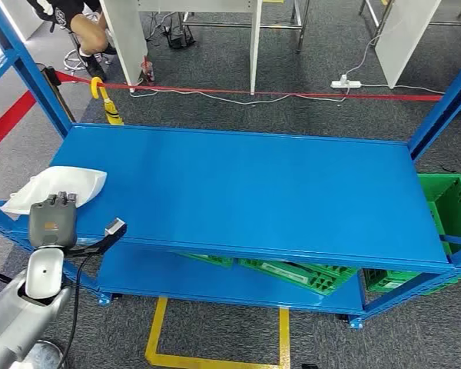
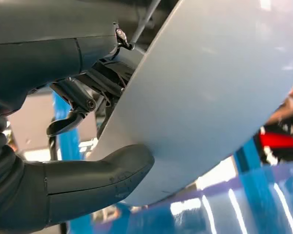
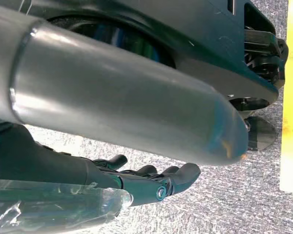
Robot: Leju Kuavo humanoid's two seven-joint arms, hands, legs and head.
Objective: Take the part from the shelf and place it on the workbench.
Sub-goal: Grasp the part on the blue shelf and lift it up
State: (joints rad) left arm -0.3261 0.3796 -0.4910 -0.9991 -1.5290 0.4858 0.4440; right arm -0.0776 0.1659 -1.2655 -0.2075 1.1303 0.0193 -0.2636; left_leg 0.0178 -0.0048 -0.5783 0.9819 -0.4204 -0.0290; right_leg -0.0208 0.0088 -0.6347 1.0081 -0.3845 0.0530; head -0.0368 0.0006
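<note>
Already the flat white curved plastic part [image 1: 54, 187] is gripped by the left hand [image 1: 53, 223] at the blue metal shelf's [image 1: 246, 192] corner; carrying and placement remain. The right hand [image 3: 152, 183] hangs with fingers loosely extended, holding nothing.

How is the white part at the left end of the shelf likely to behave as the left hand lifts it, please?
The white part looks thin and smoothly curved, so it is probably light and fairly stiff. Its glossy surface may be slippery between the thumb and the fingers. The left hand grips it near one edge, so the far end could sag or swing.
</note>
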